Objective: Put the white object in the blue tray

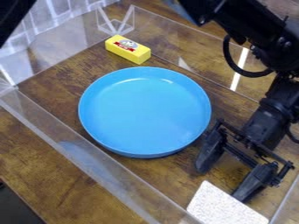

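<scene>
The white object [225, 205] is a small speckled block lying at the bottom right, near the frame's lower edge. The blue tray [145, 110] is a big round shallow plate in the middle of the wooden table, with nothing in it. My gripper [233, 169] hangs at the tray's right rim with its two black fingers spread wide apart and nothing between them. One finger [208, 150] stands right beside the rim, the other [260, 181] just above the white block. The block is not gripped.
A yellow block with a red label [128, 49] lies behind the tray at the back. Clear plastic walls [47, 131] fence the table on the left and front. The black arm [267, 52] comes down from the upper right.
</scene>
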Motion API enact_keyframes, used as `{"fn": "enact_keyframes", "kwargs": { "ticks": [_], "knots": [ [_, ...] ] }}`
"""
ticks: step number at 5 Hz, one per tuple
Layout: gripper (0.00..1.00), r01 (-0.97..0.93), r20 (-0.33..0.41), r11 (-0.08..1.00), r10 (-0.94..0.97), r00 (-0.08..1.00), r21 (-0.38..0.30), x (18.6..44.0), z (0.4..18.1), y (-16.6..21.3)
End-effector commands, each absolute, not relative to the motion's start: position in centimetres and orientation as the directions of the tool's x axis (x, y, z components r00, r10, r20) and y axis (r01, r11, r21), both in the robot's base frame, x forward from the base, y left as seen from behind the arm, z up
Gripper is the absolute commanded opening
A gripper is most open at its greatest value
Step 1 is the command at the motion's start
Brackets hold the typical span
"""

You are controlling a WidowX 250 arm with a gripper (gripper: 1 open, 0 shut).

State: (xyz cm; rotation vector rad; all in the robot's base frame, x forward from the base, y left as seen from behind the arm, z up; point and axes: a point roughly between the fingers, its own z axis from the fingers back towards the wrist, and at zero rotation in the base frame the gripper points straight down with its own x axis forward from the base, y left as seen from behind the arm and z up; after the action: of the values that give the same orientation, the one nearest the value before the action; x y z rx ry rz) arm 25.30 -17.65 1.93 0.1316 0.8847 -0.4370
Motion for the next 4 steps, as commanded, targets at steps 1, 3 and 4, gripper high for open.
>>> {"fn": "enact_keyframes", "kwargs": {
  "ticks": [1,3,4],
  "knots": [
    [0.00,0.452,-0.779,0.888,-0.342,0.526,-0.084,24.87,2.51,-17.94],
    [0.00,0.457,-0.786,0.886,-0.337,0.518,-0.078,25.25,2.72,-17.56],
    [0.00,0.459,-0.790,0.885,-0.333,0.514,-0.075,25.44,2.83,-17.33]
  ]
}}
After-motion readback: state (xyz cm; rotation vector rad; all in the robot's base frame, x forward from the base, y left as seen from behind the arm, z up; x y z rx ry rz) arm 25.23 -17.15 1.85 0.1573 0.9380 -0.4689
